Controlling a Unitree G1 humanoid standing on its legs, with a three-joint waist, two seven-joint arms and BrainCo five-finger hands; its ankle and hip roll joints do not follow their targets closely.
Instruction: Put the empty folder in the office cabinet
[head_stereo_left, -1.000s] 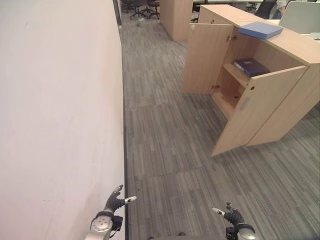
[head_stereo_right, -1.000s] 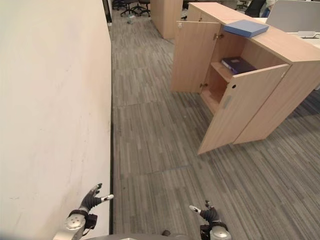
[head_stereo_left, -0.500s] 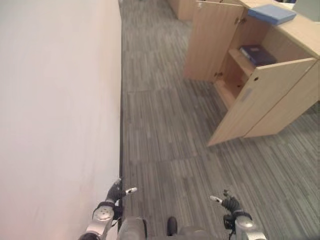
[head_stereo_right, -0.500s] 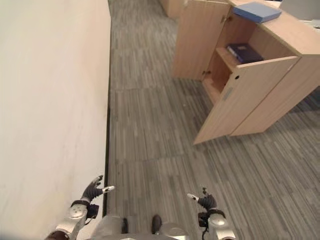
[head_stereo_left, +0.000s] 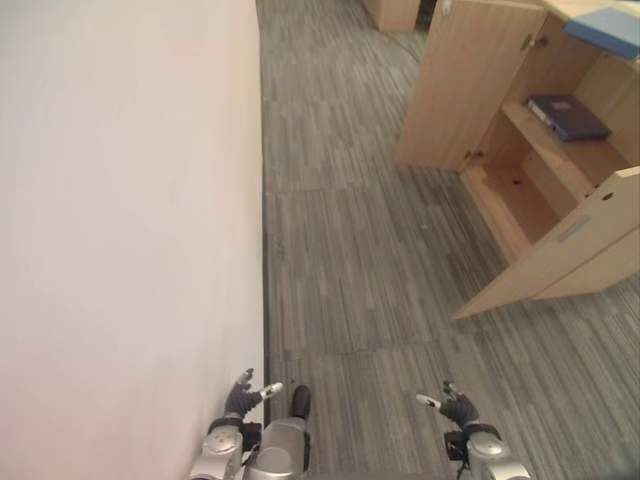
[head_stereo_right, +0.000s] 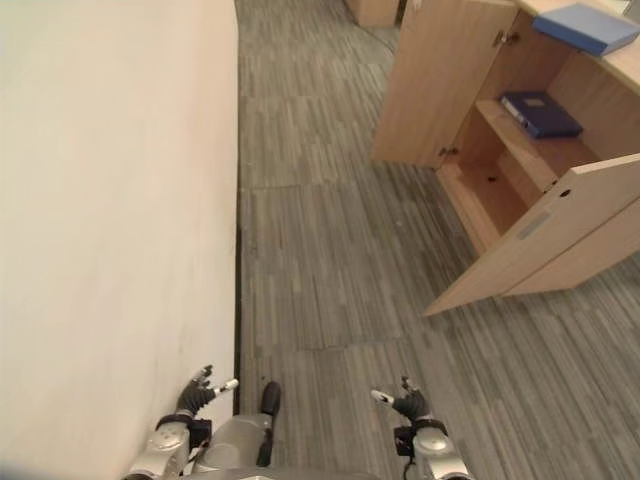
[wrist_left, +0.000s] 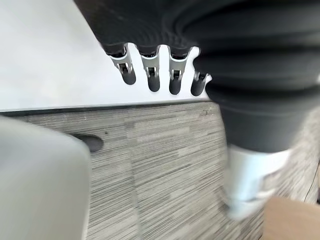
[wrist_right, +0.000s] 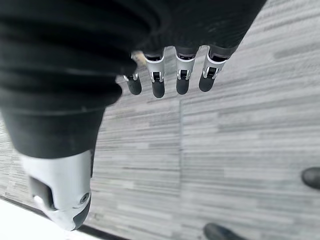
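Your left hand (head_stereo_left: 243, 397) hangs low beside the white wall (head_stereo_left: 120, 220), fingers loose and spread, holding nothing; in its wrist view the fingertips (wrist_left: 152, 82) point out straight with the thumb apart. Your right hand (head_stereo_left: 458, 409) sits low on the other side over the grey carpet (head_stereo_left: 360, 270), also relaxed and empty, its fingers (wrist_right: 158, 85) in an open row above the floor. Neither hand touches anything. The cabinet (head_stereo_left: 470, 80) stands well ahead and to your right with both doors swung open: the far door (head_stereo_left: 455, 90) stands nearly square to the front, the near door (head_stereo_left: 560, 255) angles out over the carpet. A dark blue folder (head_stereo_left: 568, 116) lies flat on the upper shelf inside. A lighter blue folder (head_stereo_right: 585, 26) lies flat on top of the cabinet, near its front edge. You cannot tell from here which of the two is empty. The lower shelf (head_stereo_left: 515, 195) shows bare wood. Both folders are well apart from your hands.
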